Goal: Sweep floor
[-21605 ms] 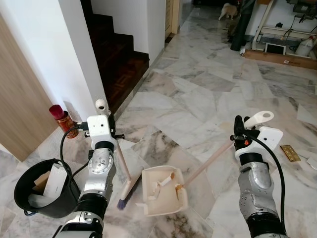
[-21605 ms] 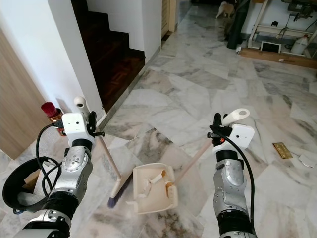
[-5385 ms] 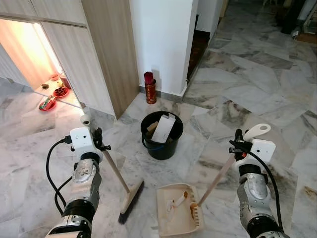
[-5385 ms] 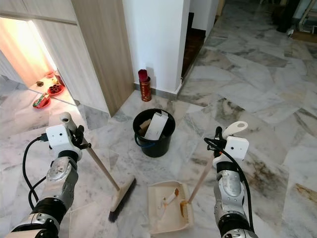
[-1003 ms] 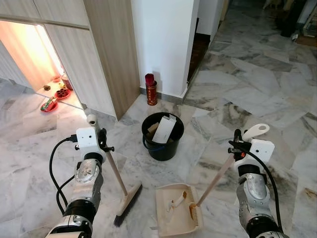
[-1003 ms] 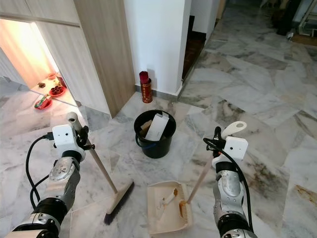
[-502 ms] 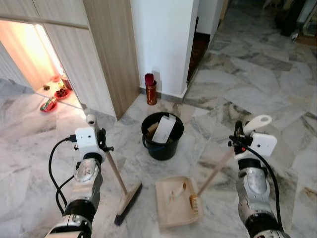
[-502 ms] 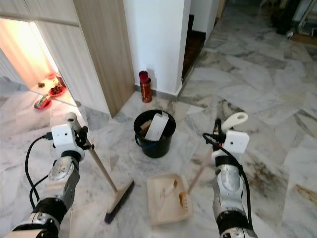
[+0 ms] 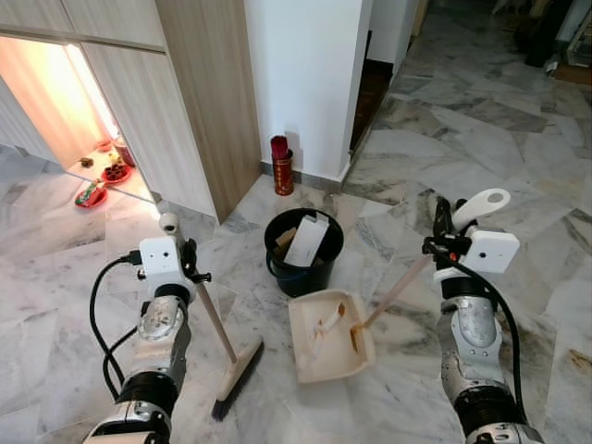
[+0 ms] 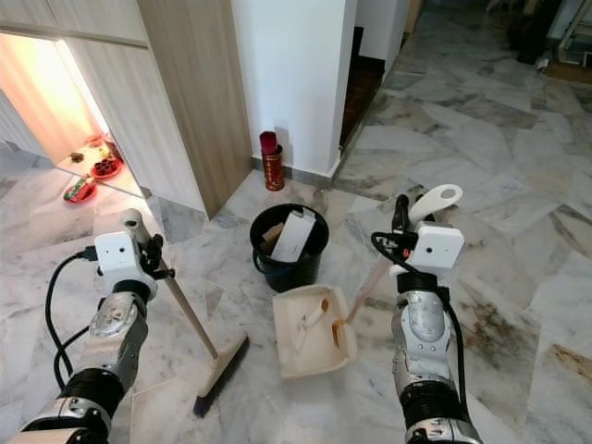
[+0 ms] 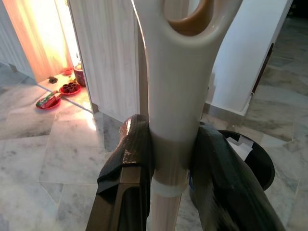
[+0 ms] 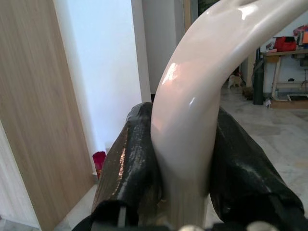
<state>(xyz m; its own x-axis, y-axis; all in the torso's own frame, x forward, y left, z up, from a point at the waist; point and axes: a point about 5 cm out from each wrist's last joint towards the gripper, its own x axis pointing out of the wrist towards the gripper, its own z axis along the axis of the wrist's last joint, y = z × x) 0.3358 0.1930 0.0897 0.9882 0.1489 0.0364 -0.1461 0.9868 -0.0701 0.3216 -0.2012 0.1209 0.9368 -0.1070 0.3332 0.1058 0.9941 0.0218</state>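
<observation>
My left gripper (image 9: 188, 268) is shut on the top of a wooden broom handle (image 11: 179, 82). The broom's head (image 9: 237, 374) rests on the marble floor to my left. Raised on the other side, my right gripper (image 9: 440, 239) is shut on the long handle (image 12: 192, 106) of a cream dustpan (image 9: 344, 354). The pan is tilted just in front of a black bucket (image 9: 298, 276) and holds scraps of debris (image 9: 326, 323). White paper and cardboard stick up inside the bucket.
A red canister (image 9: 280, 166) stands against the white wall behind the bucket. A wooden cabinet (image 9: 203, 102) and a lit alcove with small dishes (image 9: 100, 176) are at the left. Dark stairs (image 9: 375, 79) lie beyond; open marble floor (image 9: 518, 166) spreads right.
I have turned left and brought the dustpan round to the bucket's front. The broom has come round with me.
</observation>
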